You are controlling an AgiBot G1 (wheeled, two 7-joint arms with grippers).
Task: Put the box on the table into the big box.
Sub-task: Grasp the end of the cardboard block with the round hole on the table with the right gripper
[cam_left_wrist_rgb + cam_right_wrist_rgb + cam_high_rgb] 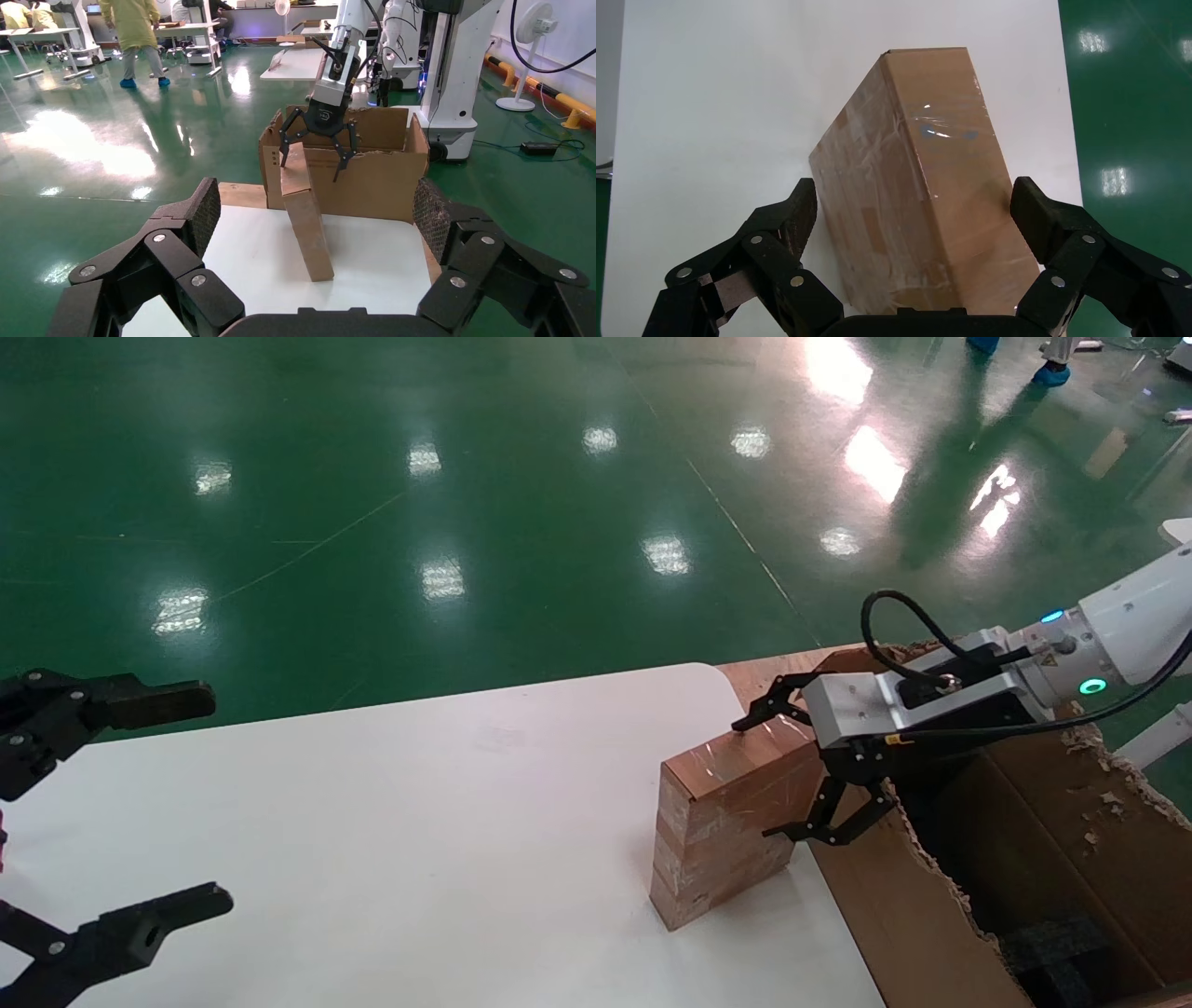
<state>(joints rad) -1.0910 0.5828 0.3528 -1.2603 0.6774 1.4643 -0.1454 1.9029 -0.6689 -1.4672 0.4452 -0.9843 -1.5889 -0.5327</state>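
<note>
The box [722,831], a small brown cardboard block with glossy tape bands, stands on edge on the white table [419,803] near its right rim. Seen from the left wrist, the box [307,217] leans to one side. My right gripper [756,780] is open, one finger on each side of the box's end nearest the big box [894,915]. In the right wrist view the box [926,189] fills the gap of that gripper [914,196]. The ragged-rimmed big box stands beside the table on the right. My left gripper [219,798] hangs open over the table's left end.
Black foam [1062,943] lies at the bottom of the big box. A brown board [773,672] pokes out past the table's far right corner. Glossy green floor surrounds the table. Other robot stands [450,77] and people [137,35] are far behind.
</note>
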